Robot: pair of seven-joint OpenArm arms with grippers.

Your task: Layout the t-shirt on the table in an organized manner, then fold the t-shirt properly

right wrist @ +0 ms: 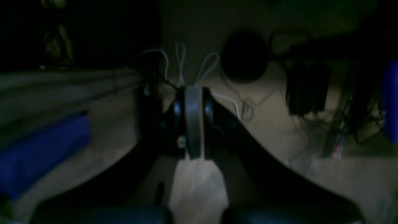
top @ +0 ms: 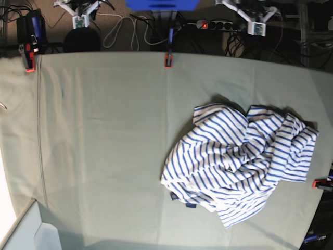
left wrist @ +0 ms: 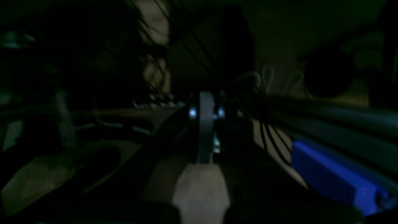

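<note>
Large flat counter (top: 104,146) covered in creased pale grey-green cloth, small red clamps (top: 168,60) along its edges. Soft white t-shirt with thin blue stripes (top: 239,164) lies crumpled on the counter's right half in base view, nothing touching it. Bunched outline, long axis roughly diagonal, lower-left to upper-right; neck direction can't be told. Small dark blue hem tag (top: 191,204) at its lower-left edge. Left pincer (left wrist: 205,124) clenched, grasping nothing. Right pincer (right wrist: 192,121) also clenched, empty. Both wrist views dim, facing floor cables.
</note>
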